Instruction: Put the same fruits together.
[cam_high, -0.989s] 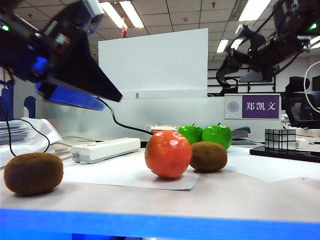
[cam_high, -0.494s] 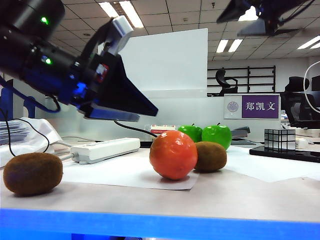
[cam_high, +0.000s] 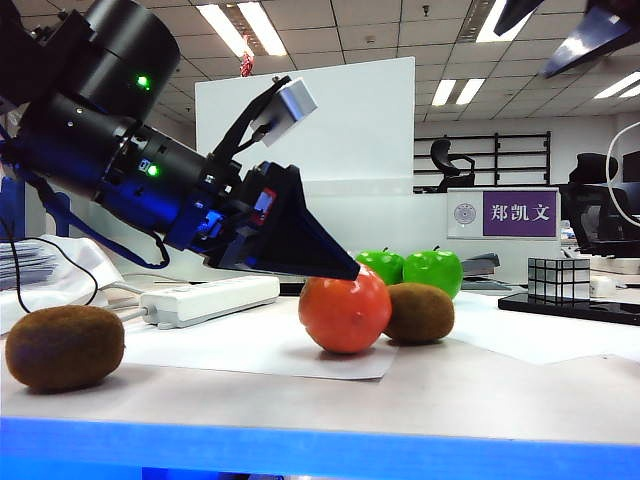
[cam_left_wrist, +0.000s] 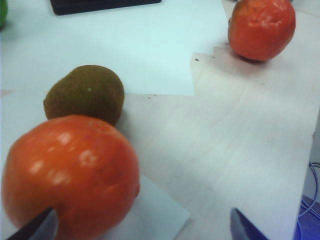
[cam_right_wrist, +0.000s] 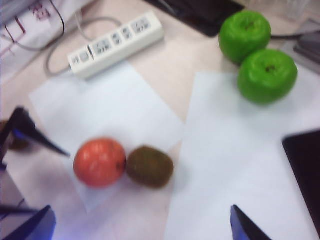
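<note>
My left gripper (cam_high: 345, 270) (cam_left_wrist: 140, 231) is open and low over the orange-red fruit (cam_high: 345, 310) (cam_left_wrist: 70, 175). One fingertip (cam_left_wrist: 35, 227) overlaps the fruit's side and the other stands wide of it. A brown kiwi (cam_high: 420, 312) (cam_left_wrist: 85, 94) lies against that fruit. Another kiwi (cam_high: 65, 347) lies far left. Two green apples (cam_high: 382, 265) (cam_high: 433, 270) (cam_right_wrist: 267, 75) sit together at the back. A second orange-red fruit (cam_left_wrist: 261, 27) shows farther off in the left wrist view. My right gripper (cam_high: 555, 30) (cam_right_wrist: 140, 230) hangs open, high above the table and empty.
A white power strip (cam_high: 210, 298) (cam_right_wrist: 115, 44) with its cable lies at back left. The mirrored cube (cam_high: 560, 278) stands on a black slab (cam_high: 570, 305) at right. Sheets of white paper (cam_high: 250, 350) lie under the fruits. A white partition board (cam_high: 320, 130) stands behind.
My left arm has swung down and to the right until its open fingers reach the orange-red fruit. My right arm has lifted to the view's top edge.
</note>
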